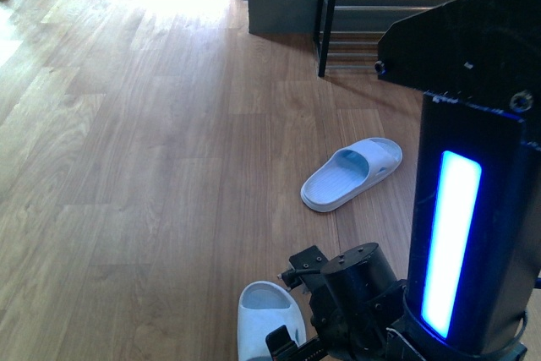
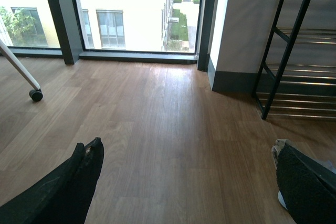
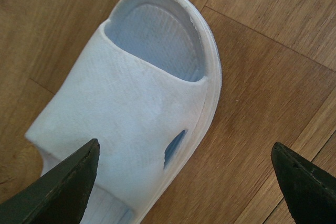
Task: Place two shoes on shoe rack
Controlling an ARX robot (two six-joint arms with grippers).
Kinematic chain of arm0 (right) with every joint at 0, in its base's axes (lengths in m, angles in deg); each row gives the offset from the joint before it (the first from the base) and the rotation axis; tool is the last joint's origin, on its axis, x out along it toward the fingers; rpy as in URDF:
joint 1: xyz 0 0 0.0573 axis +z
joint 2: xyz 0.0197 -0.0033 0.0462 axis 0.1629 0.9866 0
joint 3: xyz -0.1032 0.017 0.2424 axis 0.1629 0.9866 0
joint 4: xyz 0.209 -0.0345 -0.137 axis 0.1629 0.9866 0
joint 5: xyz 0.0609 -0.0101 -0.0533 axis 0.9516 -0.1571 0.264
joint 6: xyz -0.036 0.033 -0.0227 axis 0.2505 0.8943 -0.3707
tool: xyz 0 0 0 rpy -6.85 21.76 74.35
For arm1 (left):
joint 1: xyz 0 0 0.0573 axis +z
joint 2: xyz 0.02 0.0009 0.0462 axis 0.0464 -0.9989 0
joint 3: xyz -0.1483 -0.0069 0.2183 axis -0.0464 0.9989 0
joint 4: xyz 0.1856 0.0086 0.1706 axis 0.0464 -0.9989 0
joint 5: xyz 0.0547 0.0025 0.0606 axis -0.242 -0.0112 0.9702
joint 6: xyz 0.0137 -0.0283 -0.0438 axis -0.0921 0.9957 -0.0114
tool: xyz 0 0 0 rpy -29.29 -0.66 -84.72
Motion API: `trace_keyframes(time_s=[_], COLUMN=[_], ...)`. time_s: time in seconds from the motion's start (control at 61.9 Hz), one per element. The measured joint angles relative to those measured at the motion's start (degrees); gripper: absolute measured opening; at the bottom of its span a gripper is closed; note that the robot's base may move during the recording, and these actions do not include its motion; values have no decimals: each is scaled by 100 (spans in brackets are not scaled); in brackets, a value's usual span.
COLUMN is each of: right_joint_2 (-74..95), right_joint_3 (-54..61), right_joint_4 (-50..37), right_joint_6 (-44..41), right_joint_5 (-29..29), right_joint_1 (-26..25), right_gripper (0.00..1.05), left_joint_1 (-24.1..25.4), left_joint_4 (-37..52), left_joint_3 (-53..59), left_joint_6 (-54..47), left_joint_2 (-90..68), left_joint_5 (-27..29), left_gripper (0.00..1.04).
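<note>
pale blue rubber: one slide (image 3: 131,103) lies flat on the wood floor (image 3: 273,77) directly beneath the right gripper (image 3: 184,182). its jaws stand spread wide and hold nothing, one fingertip over the strap's side, the other out past the sole's edge. this looks like the reach for the first pickup. next, i judge, the claw must drop and close across the strap. the second slide (image 1: 353,173) lies beyond the claw, toward the shoe rack (image 1: 330,14). the left gripper (image 2: 189,182) hangs spread and empty too.
</note>
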Motion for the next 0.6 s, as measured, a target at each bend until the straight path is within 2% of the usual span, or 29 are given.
trace_keyframes(time_s=[0.194,0.597], right_joint_2=[-94,898], right_joint_3=[323,-710], right_joint_4=[20,286], right_joint_6=[-76,-380], right_joint_5=[168,-260], right_joint_1=[46,334], right_gripper=[96,96], left_joint_1=[0,0], left_joint_4=[0,0], left_joint_3=[0,0], left_joint_6=[0,0], left_joint_2=[0,0], left_joint_5=[-2,0], left_gripper=[95,95])
